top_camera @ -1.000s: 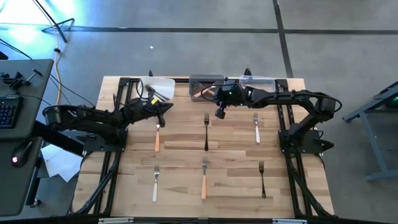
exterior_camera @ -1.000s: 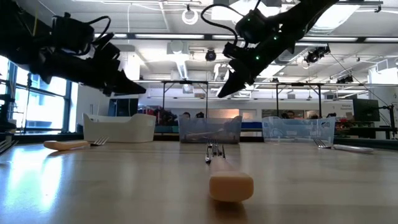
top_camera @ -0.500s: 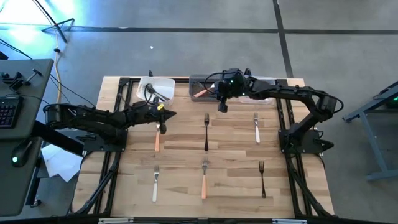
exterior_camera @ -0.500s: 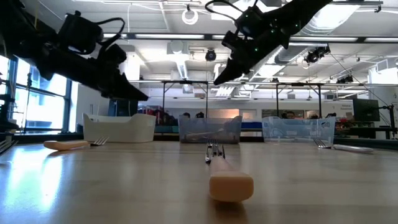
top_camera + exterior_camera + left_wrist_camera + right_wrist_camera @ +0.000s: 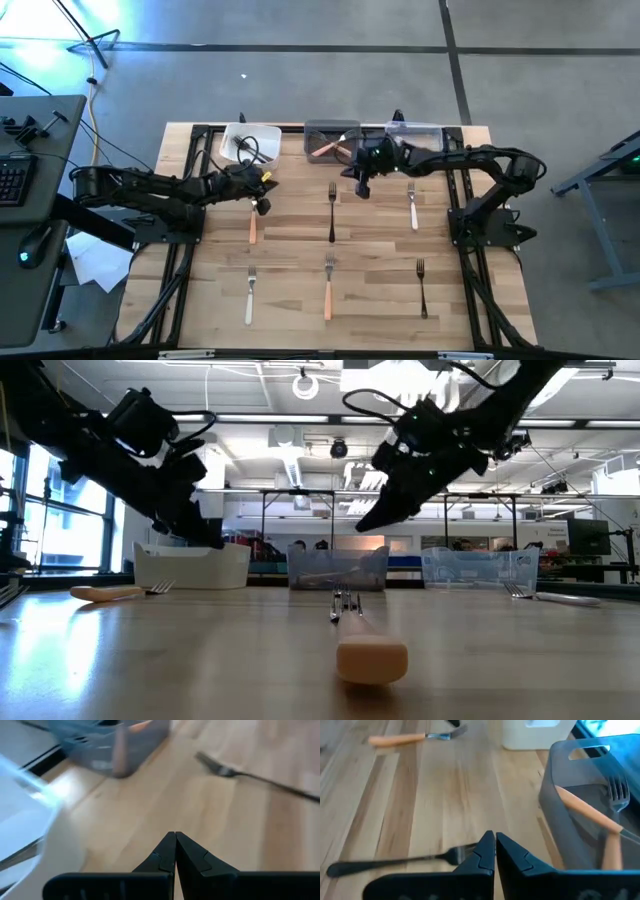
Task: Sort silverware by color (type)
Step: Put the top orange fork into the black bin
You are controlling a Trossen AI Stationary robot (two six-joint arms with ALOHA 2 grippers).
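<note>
Six forks lie flat on the wooden table. The far row holds an orange-handled fork (image 5: pixel 252 226), a black one (image 5: pixel 332 213) and a white one (image 5: pixel 412 206). The near row holds a white (image 5: pixel 250 294), an orange (image 5: pixel 327 288) and a black fork (image 5: pixel 422 289). My left gripper (image 5: pixel 262 206) hangs shut and empty above the far orange fork's tines. My right gripper (image 5: pixel 362 190) is shut and empty too, in the air just right of the far black fork's tines (image 5: pixel 455 854).
Three bins stand along the far edge: a white one (image 5: pixel 262 133), a grey one (image 5: pixel 322 128) with two orange-handled forks (image 5: pixel 587 811) in it, and a clear one (image 5: pixel 415 129). Metal frames run along both table sides.
My right gripper first rose toward the far bins, then sank and came back toward the near edge, ending beside the far black fork's tines. My left gripper has tipped its fingers downward over the far orange fork. Both have stayed shut, and no fork has moved.
</note>
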